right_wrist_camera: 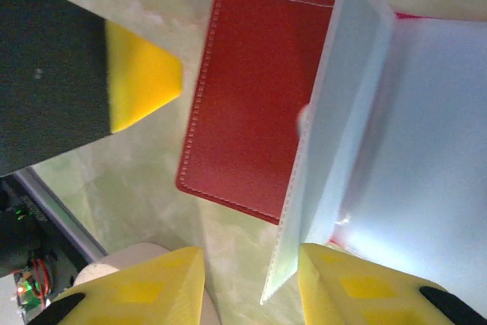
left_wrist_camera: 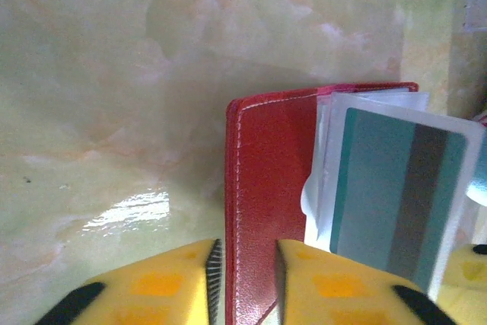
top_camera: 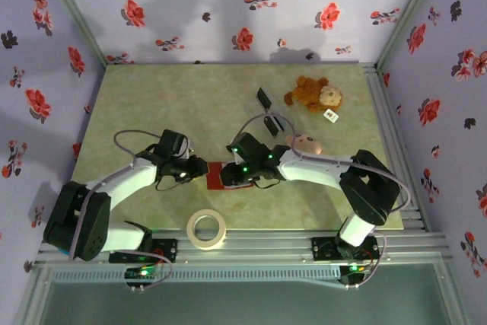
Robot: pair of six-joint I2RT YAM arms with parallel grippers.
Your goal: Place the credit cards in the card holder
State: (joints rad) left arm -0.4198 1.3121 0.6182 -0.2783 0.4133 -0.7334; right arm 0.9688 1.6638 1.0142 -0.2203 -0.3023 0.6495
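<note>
Card holder (top_camera: 220,176) sits mid near edge of bench (top_camera: 152,97). Left gripper (left_wrist_camera: 245,258) is opening above its red cover; right gripper (right_wrist_camera: 247,264) is spread. Pin the cover firmly and push the teal credit card (left_wrist_camera: 396,195) fully in.

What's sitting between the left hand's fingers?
Nothing: the card holder's red cover lies flat on the table below the fingers of the left hand, as the left wrist view shows. A teal card sits beyond the cover, outside the gap.

One red wallet (right_wrist_camera: 251,97) with one teal card (left_wrist_camera: 396,188) lies at the right gripper (top_camera: 234,174), two dark cards (top_camera: 265,98) and two plush toys (top_camera: 313,95) beyond it, one tape roll (top_camera: 207,229) on its near side.
</note>
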